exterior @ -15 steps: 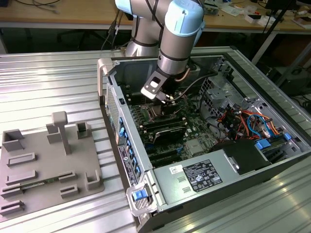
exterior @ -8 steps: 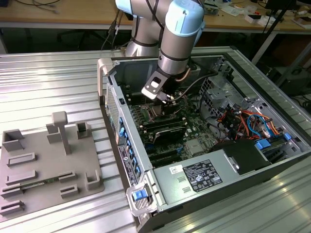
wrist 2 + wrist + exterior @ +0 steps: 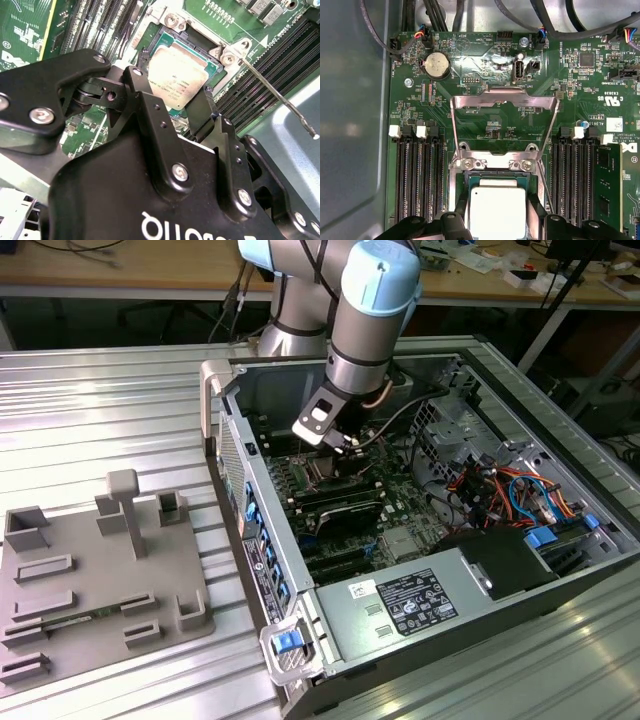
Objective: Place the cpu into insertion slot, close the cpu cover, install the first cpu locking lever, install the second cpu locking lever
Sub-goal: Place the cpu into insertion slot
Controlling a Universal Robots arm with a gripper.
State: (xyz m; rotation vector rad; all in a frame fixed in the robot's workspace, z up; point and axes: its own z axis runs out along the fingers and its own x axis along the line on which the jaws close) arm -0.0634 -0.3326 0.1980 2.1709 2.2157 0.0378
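A ribbed metal bench (image 3: 100, 410) holds a big open computer case (image 3: 560, 580) and a grey tray (image 3: 95, 540). Wooden desks (image 3: 120, 265) stand behind. The robot arm (image 3: 372, 310) reaches down into the case. In the second wrist view, the black fingers (image 3: 202, 115) pinch the cpu (image 3: 175, 75) between them. It sits in the insertion slot (image 3: 495, 178), under the fingertips. The first wrist view shows the cpu cover (image 3: 504, 97) flipped open, past the fingertips. The second wrist view shows a thin lever (image 3: 275, 95) beside the fingers.
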